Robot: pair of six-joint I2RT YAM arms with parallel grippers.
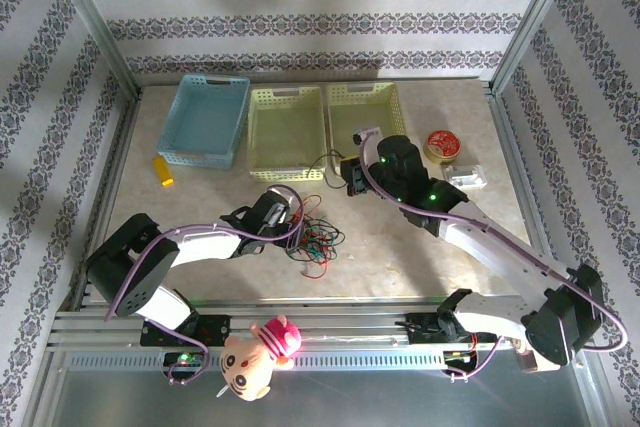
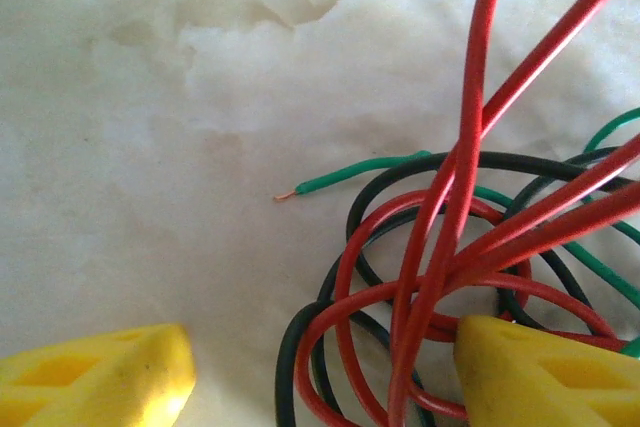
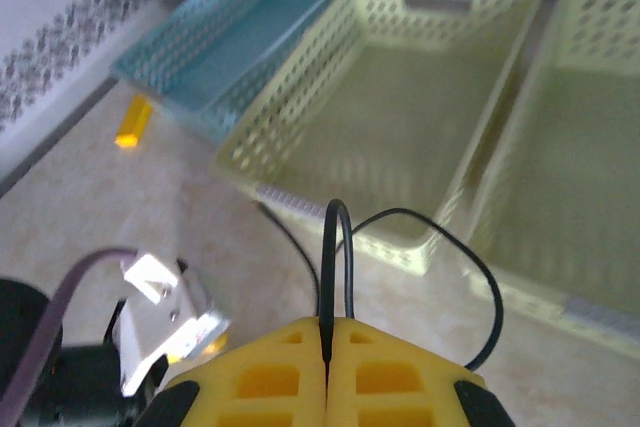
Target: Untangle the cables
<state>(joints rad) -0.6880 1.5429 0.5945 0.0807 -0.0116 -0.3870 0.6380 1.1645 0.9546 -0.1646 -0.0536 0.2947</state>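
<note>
The table (image 1: 420, 247) carried a blue basket (image 1: 200, 155) and two yellow-green baskets (image 1: 285, 171) along its far side. The cables (image 1: 315, 237), a loose tangle of red, green and black wire, lay near the table's centre, in front of the baskets. The left gripper (image 2: 320, 347) was released, jaws standing apart astride the tangle. The right gripper (image 3: 327, 332) was clenched on a black cable (image 3: 324, 277), close before the yellow-green baskets.
</note>
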